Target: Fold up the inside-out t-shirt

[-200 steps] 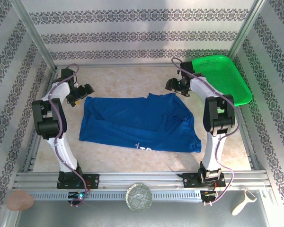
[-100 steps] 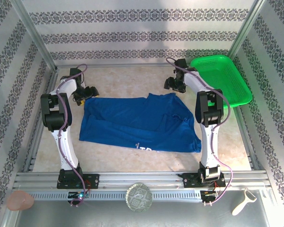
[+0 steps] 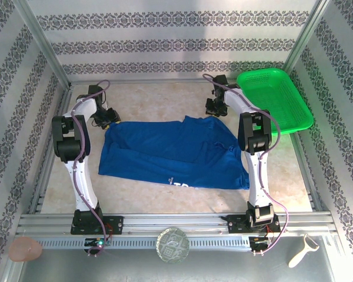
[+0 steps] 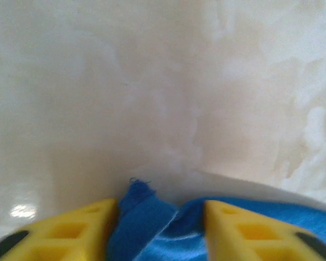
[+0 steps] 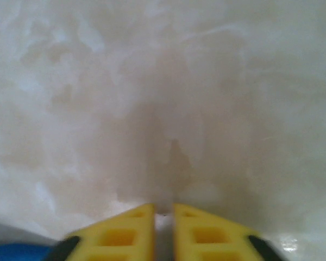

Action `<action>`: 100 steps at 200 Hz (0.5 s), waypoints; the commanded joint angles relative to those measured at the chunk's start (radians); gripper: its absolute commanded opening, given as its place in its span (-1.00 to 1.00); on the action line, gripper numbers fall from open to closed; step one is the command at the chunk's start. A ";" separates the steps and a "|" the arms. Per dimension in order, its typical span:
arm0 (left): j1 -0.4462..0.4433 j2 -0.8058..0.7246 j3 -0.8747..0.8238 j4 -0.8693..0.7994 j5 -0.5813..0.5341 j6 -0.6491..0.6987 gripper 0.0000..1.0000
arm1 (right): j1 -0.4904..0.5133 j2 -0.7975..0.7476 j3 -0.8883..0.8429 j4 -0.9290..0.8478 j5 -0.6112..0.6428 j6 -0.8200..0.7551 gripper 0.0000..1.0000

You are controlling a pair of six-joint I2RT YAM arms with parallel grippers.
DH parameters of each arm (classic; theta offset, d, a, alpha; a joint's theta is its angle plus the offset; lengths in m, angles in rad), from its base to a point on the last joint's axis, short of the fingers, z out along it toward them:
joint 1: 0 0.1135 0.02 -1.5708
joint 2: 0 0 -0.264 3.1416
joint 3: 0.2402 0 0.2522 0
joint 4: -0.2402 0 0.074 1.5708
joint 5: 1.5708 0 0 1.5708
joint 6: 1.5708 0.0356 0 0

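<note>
- The inside-out t-shirt (image 3: 165, 150) is royal blue and lies spread out flat on the pale table (image 3: 159, 97), midway between the two arms, with its long side running left to right.
- Its left part has a long fold and creases. Its right part carries a few creases and a raised flap along the far edge. Small white lettering (image 3: 179, 185) sits at the near hem.
- The left gripper (image 3: 107, 116) is down at the shirt's far left corner. In the left wrist view, its yellow fingers (image 4: 70, 228) stand partly apart. A bunched fold of the blue cloth (image 4: 144, 217) fills the gap and touches both fingers, which are still closing on that corner.
- The right gripper (image 3: 215, 109) is at the far edge of the shirt near its far right corner, just left of the green mesh basket (image 3: 270, 94).
- In the right wrist view, its yellow fingers (image 5: 119, 236) are clenched, with only a thin slit between them. No cloth can be seen between the tips. A sliver of blue shows at the lower left of that view, outside the fingers.
</note>
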 commanded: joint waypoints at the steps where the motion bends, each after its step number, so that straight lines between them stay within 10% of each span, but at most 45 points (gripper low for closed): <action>1: -0.018 0.042 0.016 0.023 0.053 -0.001 -0.62 | -0.017 -0.028 -0.050 0.027 -0.061 0.034 -1.00; 18: -0.018 0.039 0.021 0.031 0.058 -0.004 -1.00 | -0.032 -0.075 -0.096 0.073 -0.091 0.056 -1.00; 100: -0.015 -0.170 -0.199 0.271 0.092 -0.082 -1.00 | -0.079 -0.438 -0.497 0.449 -0.259 0.222 -1.00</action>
